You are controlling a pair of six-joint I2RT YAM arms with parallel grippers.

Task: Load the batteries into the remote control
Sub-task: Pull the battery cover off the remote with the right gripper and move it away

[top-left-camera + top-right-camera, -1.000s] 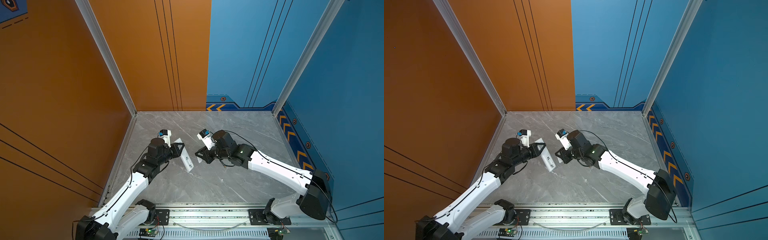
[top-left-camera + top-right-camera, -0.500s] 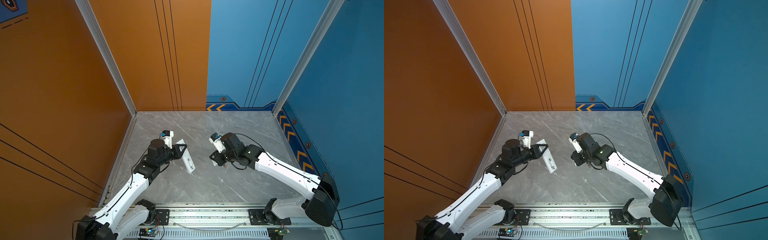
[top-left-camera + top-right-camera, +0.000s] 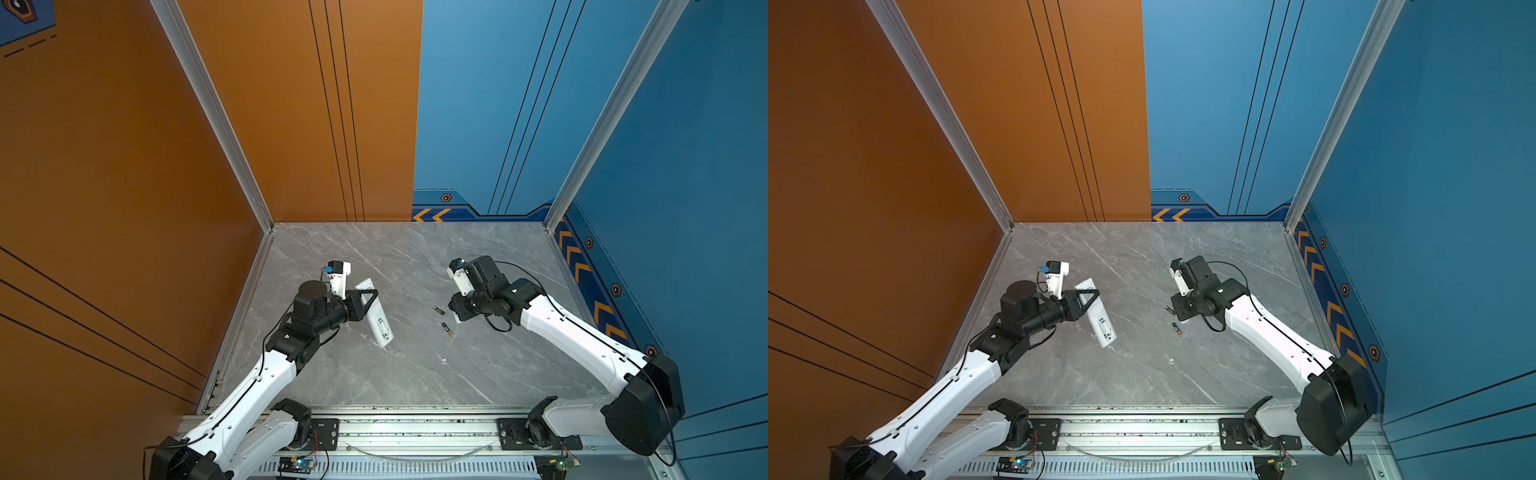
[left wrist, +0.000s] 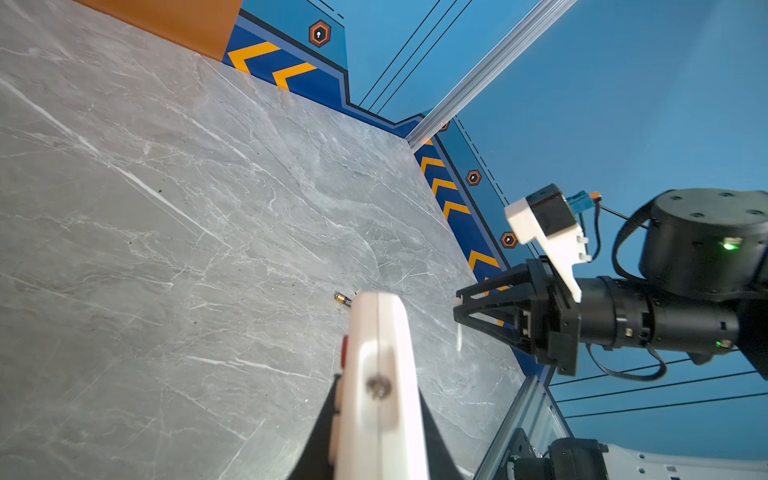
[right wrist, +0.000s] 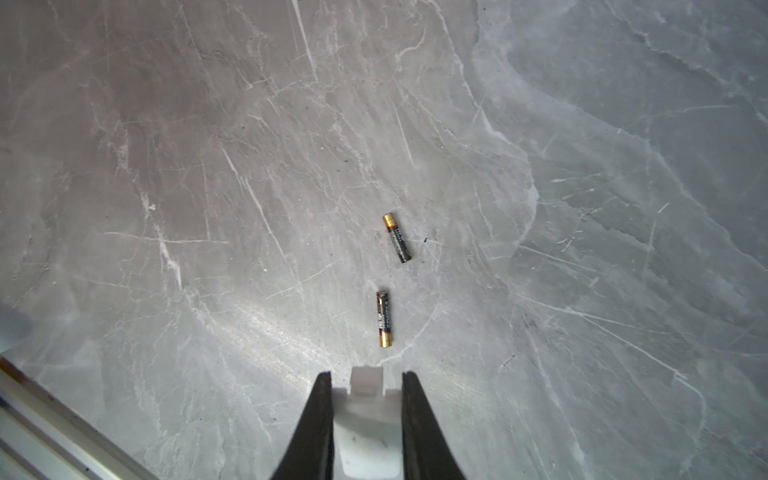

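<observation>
Well, in both top views the left tool is clamped tight on the long slim white plastic remote control, held tilted over the grey marbled tabletop, recess side up, probably so cells can drop in. Two small black gold-ended batteries lie loose on it near the right tool. The left wrist view looks down the remote control's edge at one battery beyond. In the right wrist view, jaws slightly apart pinch a small white rectangular plastic cover; it likely needs setting aside before either battery is fetched.
</observation>
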